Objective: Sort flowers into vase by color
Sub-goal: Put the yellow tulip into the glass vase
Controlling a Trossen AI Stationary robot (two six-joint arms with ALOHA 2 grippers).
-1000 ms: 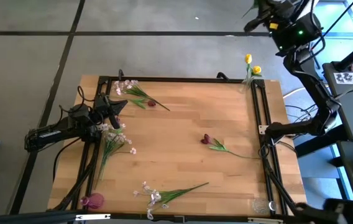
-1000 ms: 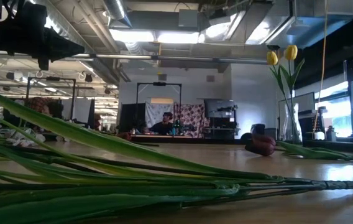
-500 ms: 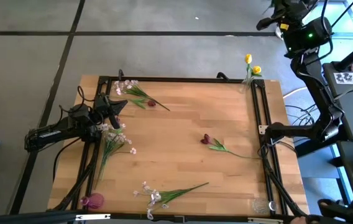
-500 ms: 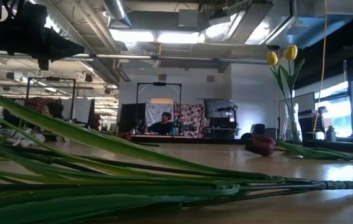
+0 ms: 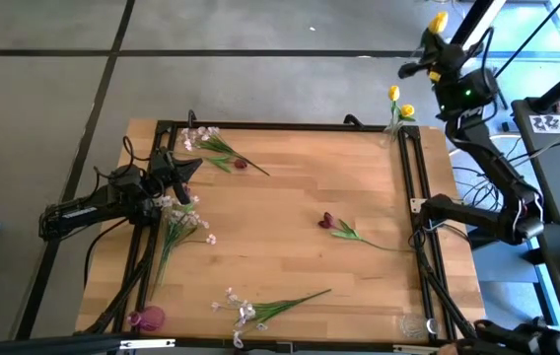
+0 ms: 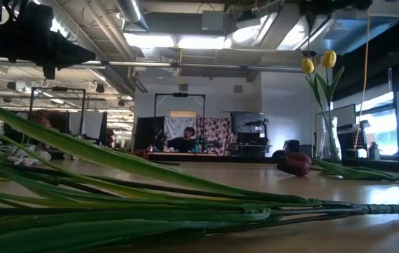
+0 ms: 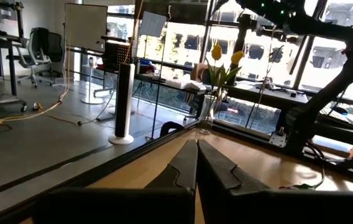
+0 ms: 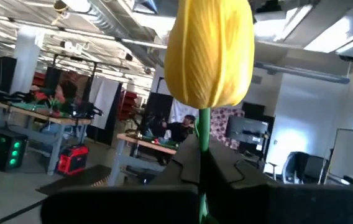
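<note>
Wooden table (image 5: 280,207) with a black frame holds scattered flowers: pink-white sprays (image 5: 183,222) by the left edge, another spray (image 5: 245,308) near the front, a dark red tulip (image 5: 331,223) right of centre. Two yellow tulips (image 5: 399,104) stand in a vase (image 6: 329,147) at the far right corner. Raised beyond that corner, the right gripper (image 8: 202,165) pinches the stem of a yellow tulip (image 8: 209,53) (head upright). At the left edge the left gripper (image 7: 196,163) rests, fingers closed on nothing.

wooden table (image 5: 280,187), red tulips (image 5: 331,224), blossom sprays (image 5: 245,310) lying flat
</note>
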